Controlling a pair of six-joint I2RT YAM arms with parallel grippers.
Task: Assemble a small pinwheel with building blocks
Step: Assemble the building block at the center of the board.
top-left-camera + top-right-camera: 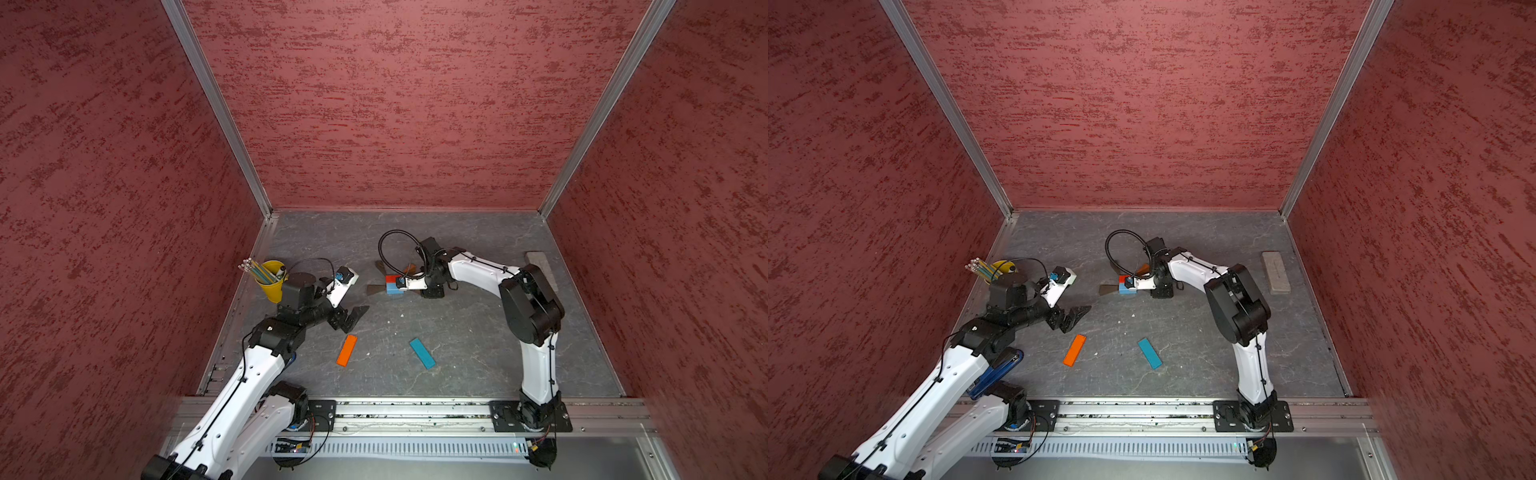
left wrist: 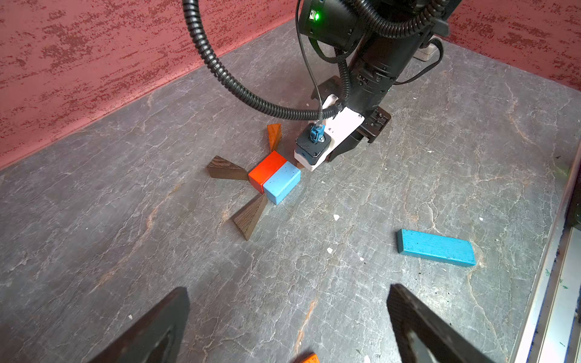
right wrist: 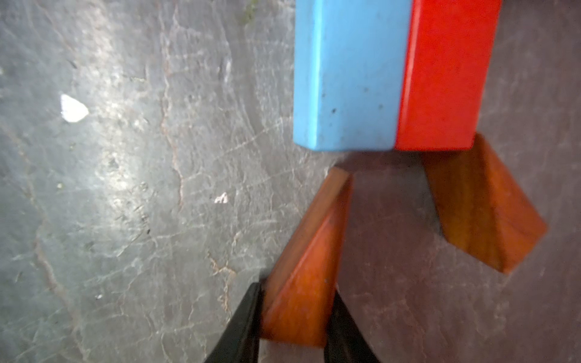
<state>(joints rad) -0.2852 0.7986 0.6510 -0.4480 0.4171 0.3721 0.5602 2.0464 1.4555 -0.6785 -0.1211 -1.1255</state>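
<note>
Your right gripper (image 3: 295, 292) has its open jaws around a wedge (image 3: 309, 251), whose narrow end sits just beside the blue half of the cube (image 3: 393, 78); touching or not, the blur won't tell you. Three more point at the cube's corners: dark wedge (image 2: 224, 168), second dark wedge (image 2: 250, 217), loose orange wedge (image 2: 274, 135). Your left gripper (image 2: 289, 290) hangs with jaws wide apart, empty, and the blue bar (image 2: 435, 246) and orange bar (image 1: 346, 350) lie flat near it, well apart from the cube.

On the left side of the grey table (image 1: 457, 328), a yellow cup (image 1: 270, 289) of pencils (image 1: 254, 269), upright. Well apart, far right, a grey rectangular block (image 1: 1276, 272) lying flat. All around, mottled red walls (image 1: 374, 104).
</note>
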